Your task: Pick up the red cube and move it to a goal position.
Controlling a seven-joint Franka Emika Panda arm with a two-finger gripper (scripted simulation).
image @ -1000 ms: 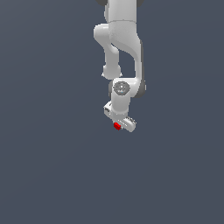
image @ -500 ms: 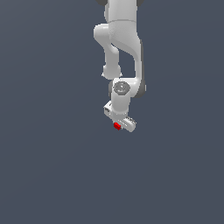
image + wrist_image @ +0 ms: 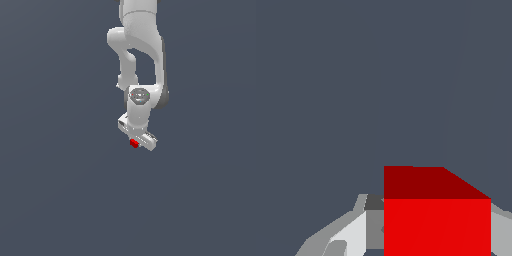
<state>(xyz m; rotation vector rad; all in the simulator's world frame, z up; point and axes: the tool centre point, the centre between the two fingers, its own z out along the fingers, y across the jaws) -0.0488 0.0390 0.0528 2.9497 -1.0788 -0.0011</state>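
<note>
The red cube (image 3: 133,143) is a tiny bright red block sitting between the fingers of my white gripper (image 3: 136,144), at the lower end of the arm in the exterior view. In the wrist view the red cube (image 3: 437,220) fills much of the picture's edge. One pale grey finger (image 3: 348,235) presses one side of it and a sliver of the other finger (image 3: 502,230) shows on the opposite side. The gripper is shut on the cube. No mark of a goal position shows in either view.
The white arm (image 3: 140,45) reaches in from the top of the exterior view. Everything around it is a plain, even dark grey-blue ground (image 3: 60,190) with no other objects or edges in view.
</note>
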